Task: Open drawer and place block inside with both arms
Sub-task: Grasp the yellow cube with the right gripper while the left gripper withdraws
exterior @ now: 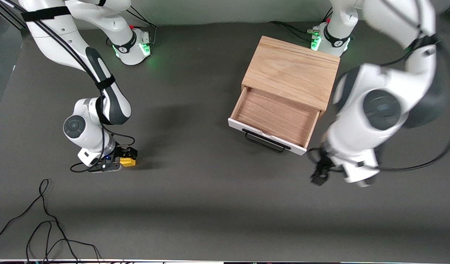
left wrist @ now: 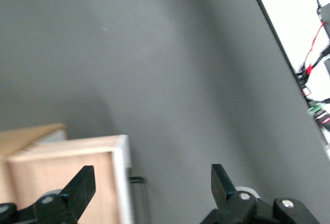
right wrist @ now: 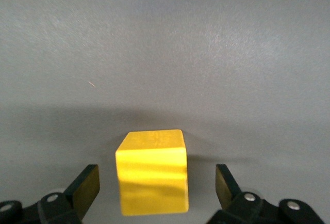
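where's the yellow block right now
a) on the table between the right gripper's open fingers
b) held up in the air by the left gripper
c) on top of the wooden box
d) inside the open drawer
a: the yellow block sits on the table between the right gripper's open fingers, which stand apart from it, and the open drawer holds nothing.

**Right arm bent low, left hand high, both hands open**

The right arm (exterior: pixel 100 80) folds down sharply, its hand (exterior: pixel 124 158) low at the counter, fingers (right wrist: pixel 85 188) spread wide apart. The left arm (exterior: pixel 379 106) hunches over with its elbow high, its hand (exterior: pixel 320 175) hanging high above the counter, fingers (left wrist: pixel 82 185) parted too.
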`<move>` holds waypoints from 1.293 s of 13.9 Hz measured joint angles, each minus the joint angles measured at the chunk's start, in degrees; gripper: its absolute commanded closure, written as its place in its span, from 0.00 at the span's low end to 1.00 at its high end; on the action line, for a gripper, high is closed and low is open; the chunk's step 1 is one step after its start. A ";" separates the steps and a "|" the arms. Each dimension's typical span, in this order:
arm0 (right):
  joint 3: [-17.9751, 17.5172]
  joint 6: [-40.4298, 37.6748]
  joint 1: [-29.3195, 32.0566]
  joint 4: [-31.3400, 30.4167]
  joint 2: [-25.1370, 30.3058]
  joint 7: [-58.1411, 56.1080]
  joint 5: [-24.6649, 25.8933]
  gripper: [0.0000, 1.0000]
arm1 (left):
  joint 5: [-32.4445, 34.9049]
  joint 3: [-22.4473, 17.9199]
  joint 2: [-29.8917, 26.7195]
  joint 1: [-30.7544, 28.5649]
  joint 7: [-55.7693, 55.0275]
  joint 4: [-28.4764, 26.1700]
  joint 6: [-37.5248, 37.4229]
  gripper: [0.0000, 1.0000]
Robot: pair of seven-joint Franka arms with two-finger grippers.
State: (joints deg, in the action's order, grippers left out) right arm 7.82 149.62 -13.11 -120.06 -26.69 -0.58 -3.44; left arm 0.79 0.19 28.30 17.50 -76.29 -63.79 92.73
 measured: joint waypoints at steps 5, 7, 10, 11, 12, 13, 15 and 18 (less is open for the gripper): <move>-0.04 1.27 0.00 -0.12 -1.24 0.00 0.00 0.77 | -0.43 -0.03 -8.29 -6.37 25.60 -3.89 -12.36 0.00; -0.04 1.27 0.00 -0.11 -1.23 0.00 0.00 1.00 | -0.43 -0.05 -11.90 -8.98 35.34 -7.84 -13.58 0.00; -0.33 0.33 0.00 0.45 -0.86 0.04 0.00 1.00 | -0.43 -0.08 -15.67 -11.38 48.37 -12.45 -15.47 0.00; -0.54 -2.07 0.00 1.60 -0.23 0.36 -0.06 1.00 | -0.42 -0.08 -16.51 -11.79 52.32 -13.79 -15.68 0.00; -0.92 -6.66 0.00 3.81 0.78 1.36 -0.13 1.00 | -0.39 -0.08 -17.44 -12.20 55.83 -15.26 -15.57 0.00; -1.56 -12.52 0.01 6.91 1.88 3.12 -0.18 1.00 | -0.36 -0.09 -18.47 -12.66 59.44 -16.79 -15.32 0.00; -3.73 -26.12 -0.03 15.67 4.05 8.55 -0.28 1.00 | 0.18 -0.09 -21.05 -13.48 67.52 -20.19 -13.67 0.00; -8.42 -43.77 -0.09 30.39 5.34 18.53 -0.49 1.00 | 0.40 -0.12 -24.02 -14.40 72.21 -23.75 -12.06 0.00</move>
State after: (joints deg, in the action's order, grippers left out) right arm -0.61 105.85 -13.20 -89.67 -21.35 17.95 -3.93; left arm 1.19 0.07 4.27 3.10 -4.08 -87.54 80.67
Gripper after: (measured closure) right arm 0.449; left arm 0.000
